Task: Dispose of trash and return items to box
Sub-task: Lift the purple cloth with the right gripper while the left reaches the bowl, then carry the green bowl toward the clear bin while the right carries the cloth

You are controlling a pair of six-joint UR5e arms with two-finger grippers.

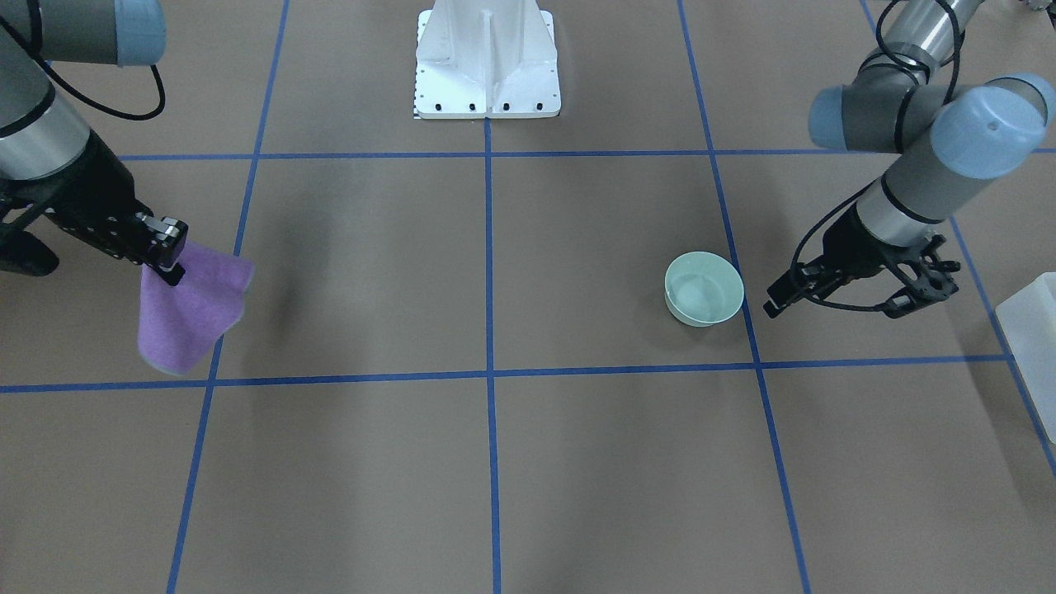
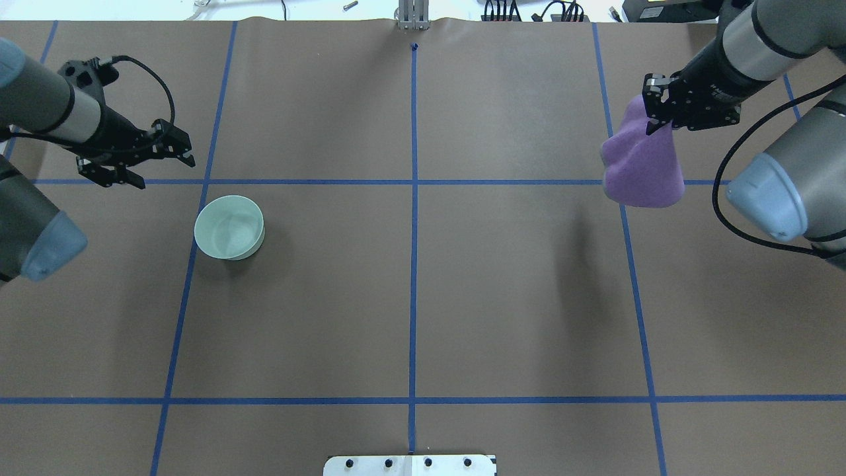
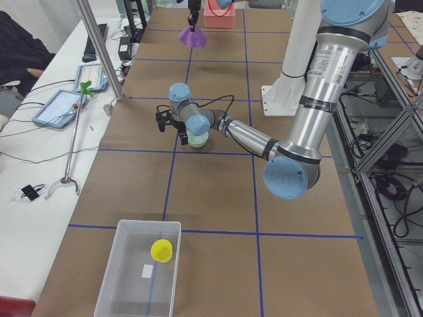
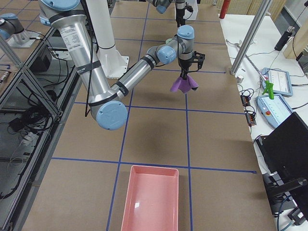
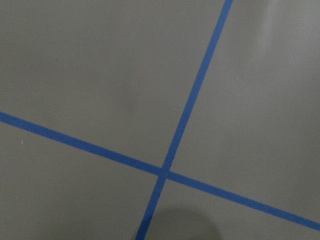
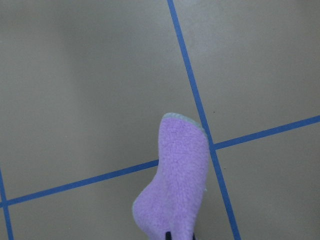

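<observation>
A light green bowl (image 1: 704, 288) (image 2: 229, 227) stands upright and empty on the brown table. My left gripper (image 1: 833, 304) (image 2: 162, 170) is open and empty. It hovers just beyond the bowl, towards the table's left end. The left wrist view shows only table and blue tape. My right gripper (image 1: 169, 268) (image 2: 657, 119) is shut on the top of a purple cloth (image 1: 191, 318) (image 2: 642, 170). The cloth hangs clear of the table near the right end. It also shows in the right wrist view (image 6: 175, 185) and the exterior right view (image 4: 183, 84).
A clear bin (image 3: 109, 277) holding a yellow cup (image 3: 162, 250) sits at the table's left end; its edge shows in the front view (image 1: 1031, 330). A pink tray (image 4: 151, 202) sits at the right end. The white robot base (image 1: 487, 58) stands at mid-table.
</observation>
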